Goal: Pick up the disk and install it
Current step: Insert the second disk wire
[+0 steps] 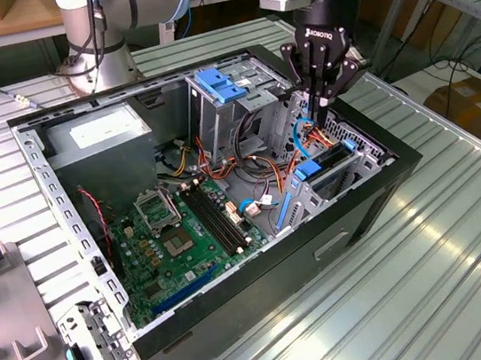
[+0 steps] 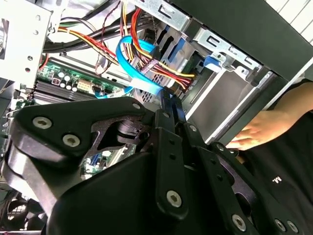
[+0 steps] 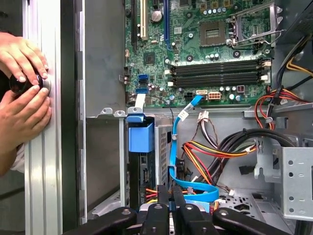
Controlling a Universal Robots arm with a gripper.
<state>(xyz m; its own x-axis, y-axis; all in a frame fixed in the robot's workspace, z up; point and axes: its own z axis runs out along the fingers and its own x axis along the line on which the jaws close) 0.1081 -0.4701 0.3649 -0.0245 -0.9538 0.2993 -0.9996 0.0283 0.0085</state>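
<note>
The black two-fingered pincer [image 1: 322,108] hangs clenched, its fingertips drawn together over the open black computer case [image 1: 267,306] that lies on its side on the ribbed aluminium worktop [image 1: 442,277]. Nothing shows clearly between the tips; a flat light-blue data cable [image 1: 301,149] runs just beside them, and I cannot tell whether it is touched.

The disk [image 1: 324,170], a dark metal hard drive with blue plastic side rails, appears to stand on edge in the grey steel drive cage [image 1: 364,155] at about three o'clock of the case interior in the exterior view, just below the pincer. In the first wrist view its blue rail tab [image 3: 141,138] shows against the cage wall.

I judge it stiff, fairly heavy for its size, smooth on the metal faces and sensitive to knocks; the long railed sides look the safest hold.

The case also holds a green motherboard [image 1: 185,232] at seven o'clock, a grey power supply box [image 1: 99,133] at ten o'clock, and loose red, yellow and orange wires [image 1: 262,172] between them. A person's hands [image 3: 24,88] rest at the worktop edge.
</note>
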